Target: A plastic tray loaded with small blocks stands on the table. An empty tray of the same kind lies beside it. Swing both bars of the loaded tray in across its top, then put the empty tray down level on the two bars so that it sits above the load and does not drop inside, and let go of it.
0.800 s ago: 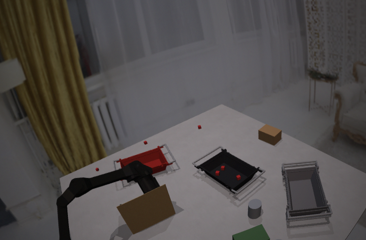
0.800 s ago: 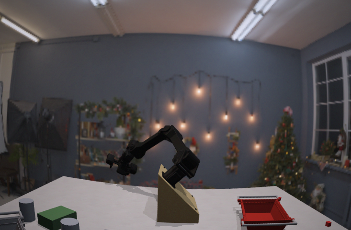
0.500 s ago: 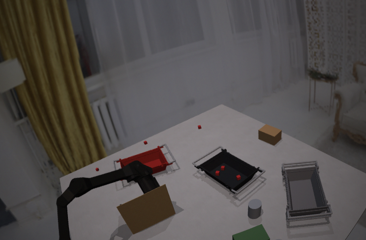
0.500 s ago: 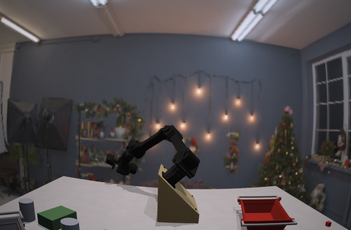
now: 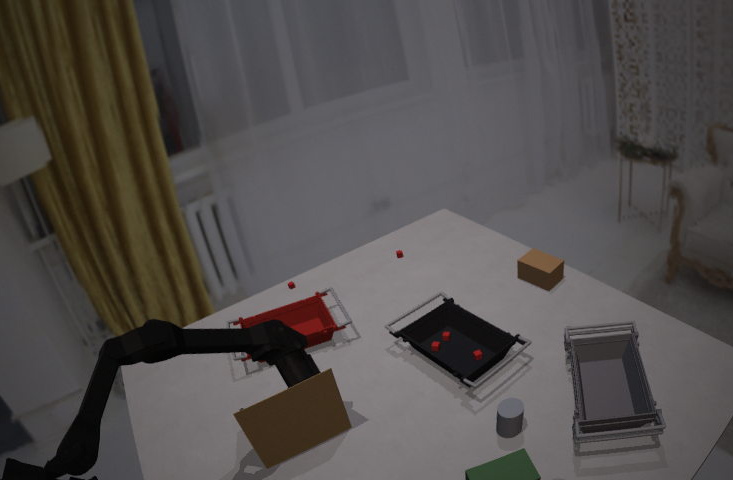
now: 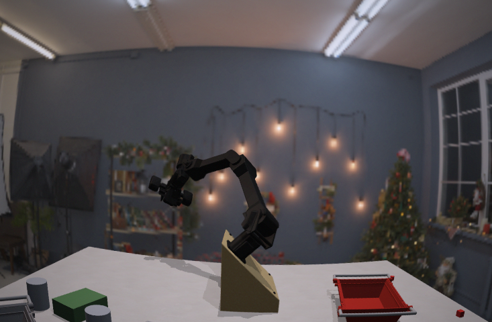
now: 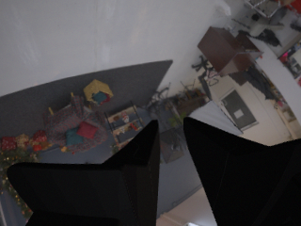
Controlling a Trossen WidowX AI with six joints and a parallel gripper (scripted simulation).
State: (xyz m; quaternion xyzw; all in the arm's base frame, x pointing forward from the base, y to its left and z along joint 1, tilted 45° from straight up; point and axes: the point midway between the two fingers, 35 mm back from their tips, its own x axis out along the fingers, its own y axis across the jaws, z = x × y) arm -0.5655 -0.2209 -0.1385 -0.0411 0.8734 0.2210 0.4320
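Observation:
The black tray (image 5: 483,328) holds red blocks (image 5: 446,335) (image 5: 435,345) (image 5: 477,354) in the top view. Its left bar (image 5: 415,310) and right bar (image 5: 501,363) are swung out past its ends. A red tray (image 5: 285,310) (image 6: 345,294) lies upright and empty to its left, its bars outward, partly behind the arm. A grey empty tray (image 5: 638,367) lies to the right, with bars at both ends. My gripper (image 7: 170,124) is partly open with nothing between its fingertips, raised high and well away from the trays, facing the room.
The arm's wooden base (image 5: 293,418) (image 6: 242,288) stands near the red tray. A brown box (image 5: 540,268) is beyond the black tray. A grey cylinder (image 5: 509,417) and a green block (image 5: 503,466) (image 6: 78,303) stand in front. Loose red cubes (image 5: 399,254) (image 5: 291,285) lie at the back.

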